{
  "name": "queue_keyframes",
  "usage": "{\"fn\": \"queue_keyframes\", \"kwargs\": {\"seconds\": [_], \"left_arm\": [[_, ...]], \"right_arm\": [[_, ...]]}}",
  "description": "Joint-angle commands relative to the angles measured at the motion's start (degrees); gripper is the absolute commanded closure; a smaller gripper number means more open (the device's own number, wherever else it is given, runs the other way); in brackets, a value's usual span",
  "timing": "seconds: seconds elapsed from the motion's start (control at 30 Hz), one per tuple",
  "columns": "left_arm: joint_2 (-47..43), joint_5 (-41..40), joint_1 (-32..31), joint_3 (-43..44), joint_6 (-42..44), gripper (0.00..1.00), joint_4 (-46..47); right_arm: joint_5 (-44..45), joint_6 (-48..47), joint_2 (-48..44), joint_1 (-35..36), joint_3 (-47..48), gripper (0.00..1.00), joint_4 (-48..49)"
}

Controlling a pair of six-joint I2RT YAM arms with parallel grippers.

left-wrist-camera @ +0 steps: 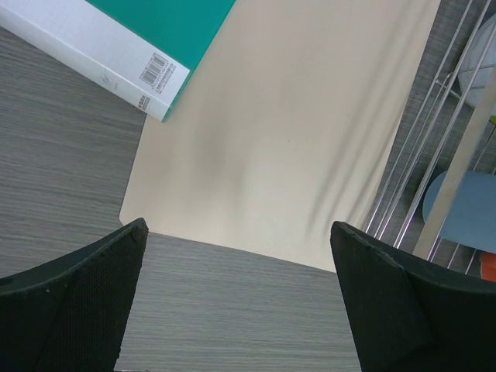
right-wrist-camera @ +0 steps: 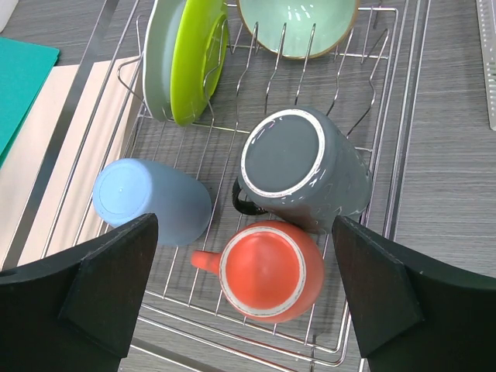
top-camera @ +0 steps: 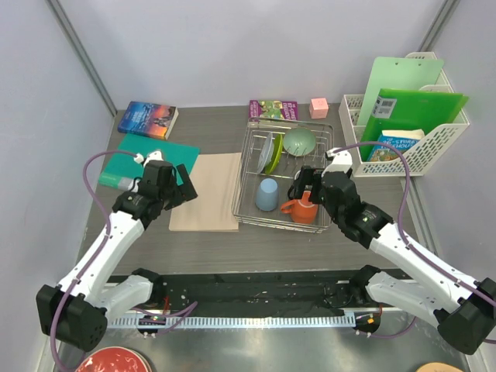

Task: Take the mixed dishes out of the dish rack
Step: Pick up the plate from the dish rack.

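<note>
1. Silver wire dish rack (right-wrist-camera: 404, 155) lies directly under the right hand (right-wrist-camera: 244, 225).
2. Orange handled mug (right-wrist-camera: 267, 271) sits upside down in it, below and between that hand's spread, empty fingers (right-wrist-camera: 93, 287).
3. Left hand (left-wrist-camera: 239, 229) gapes, empty, over a beige mat (left-wrist-camera: 287, 132).

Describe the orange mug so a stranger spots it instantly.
Find the wire dish rack in the middle of the table. Along its near edge, the orange mug sits upside down beside a blue cup and a grey mug. Nothing else there is orange.
</note>
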Motion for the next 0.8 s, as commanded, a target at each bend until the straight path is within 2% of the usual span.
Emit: {"fn": "queue_keyframes", "kwargs": {"seconds": [0.0, 0.3, 0.57, 0.7, 0.77], "left_arm": [[1.0, 1.6, -0.2, 1.8, 0.6, 0.00, 1.2], [1.0, 2.2, -0.2, 1.8, 0.7, 0.00, 0.8], [-1.1, 2.6, -0.2, 1.2, 0.3, 0.00, 1.2], [-1.0, 3.0, -0.2, 1.3, 0.1, 0.00, 1.0], [-0.8, 3.0, -0.2, 1.3, 0.0, 0.00, 0.9]], "right_arm": [[-1.5, -0.7, 0.1, 0.1, 0.8, 0.00, 2.0], [-2.6, 4.1, -2.2, 0.1, -0.8, 0.00, 8.8], [-1.1, 3.9, 4.1, 0.1, 6.5, 0.00, 1.4], [-2.5, 6.9, 4.6, 0.1, 6.4, 0.00, 2.1], [-3.3, 8.6, 3.4, 0.1, 4.6, 0.09, 4.9]]}}
